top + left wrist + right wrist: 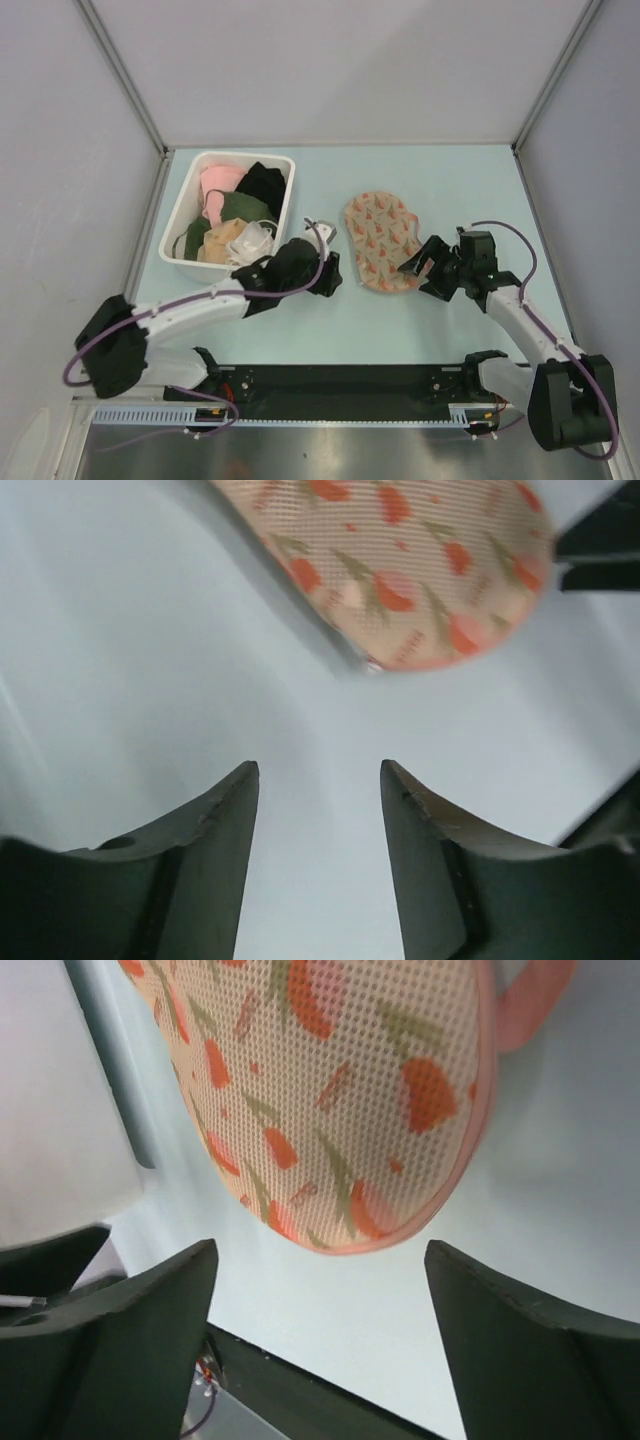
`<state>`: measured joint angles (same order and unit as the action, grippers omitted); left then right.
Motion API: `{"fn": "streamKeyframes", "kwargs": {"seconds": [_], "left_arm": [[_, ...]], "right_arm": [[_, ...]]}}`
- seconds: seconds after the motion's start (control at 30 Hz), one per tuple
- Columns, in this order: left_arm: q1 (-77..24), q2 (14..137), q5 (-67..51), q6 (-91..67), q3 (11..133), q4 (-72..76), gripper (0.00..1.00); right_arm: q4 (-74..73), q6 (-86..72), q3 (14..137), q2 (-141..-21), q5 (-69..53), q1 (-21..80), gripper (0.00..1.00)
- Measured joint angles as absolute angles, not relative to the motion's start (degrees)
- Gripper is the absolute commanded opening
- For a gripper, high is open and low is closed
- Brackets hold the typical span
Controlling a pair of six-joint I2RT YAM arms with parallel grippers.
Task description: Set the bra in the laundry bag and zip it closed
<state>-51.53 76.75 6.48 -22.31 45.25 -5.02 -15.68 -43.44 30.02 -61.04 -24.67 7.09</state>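
The laundry bag (pixel 380 240) lies shut and flat on the table, beige-pink mesh with orange-red print. It shows in the left wrist view (pixel 400 560) and the right wrist view (pixel 340 1090). My left gripper (pixel 334 272) is open and empty just left of the bag's near end (pixel 318 765). My right gripper (pixel 418 272) is open and empty just right of that end (pixel 320 1245). A black garment (pixel 263 185) lies in the white bin; I cannot tell if it is the bra.
The white rectangular bin (pixel 178 222) stands at the back left with pink (pixel 217 185), green (pixel 240 207) and pale garments in it. A pink loop (pixel 530 1000) sticks out from the bag's edge. Grey walls close in the table on three sides.
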Motion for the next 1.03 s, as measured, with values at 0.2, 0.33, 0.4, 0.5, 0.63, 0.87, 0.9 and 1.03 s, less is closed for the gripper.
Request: {"fn": "streamKeyframes", "kwargs": {"seconds": [0.2, 0.33, 0.4, 0.5, 0.63, 0.87, 0.9, 1.03], "left_arm": [[-60.1, 57.2, 6.7, -25.0, 35.3, -4.5, 0.74], [-65.5, 46.2, 7.0, -27.6, 30.1, -3.7, 0.77], [-67.4, 38.5, 6.9, -29.2, 25.9, -3.2, 0.78], [-68.3, 25.5, 6.7, -31.7, 19.4, -1.9, 0.88], [-68.3, 4.5, 6.7, -35.7, 9.6, 0.0, 0.99], [-68.6, 0.6, -1.0, -41.1, 3.2, 6.5, 0.99], [-68.7, 0.6, -1.9, -42.3, 2.7, 8.8, 0.99], [-68.7, 0.6, -3.9, -47.4, 2.3, 22.5, 0.99]], "right_arm": [[-25.7, -41.3, 32.9, -51.3, -13.1, 18.9, 1.0], [-28.7, -42.1, 34.2, -47.0, -6.2, 29.5, 1.0], [-29.0, -42.7, 34.2, -46.1, -2.9, 35.4, 1.0], [-27.5, -43.2, 33.2, -44.0, 2.0, 44.7, 1.0], [-21.3, -44.3, 27.1, -36.8, 5.5, 53.8, 1.0], [-12.3, -50.2, 9.3, -14.7, 9.7, 58.8, 1.0], [-12.6, -51.4, 7.0, -10.2, 10.3, 58.8, 1.0], [-8.9, -54.7, 4.4, -6.0, 11.5, 59.8, 1.0]]}}
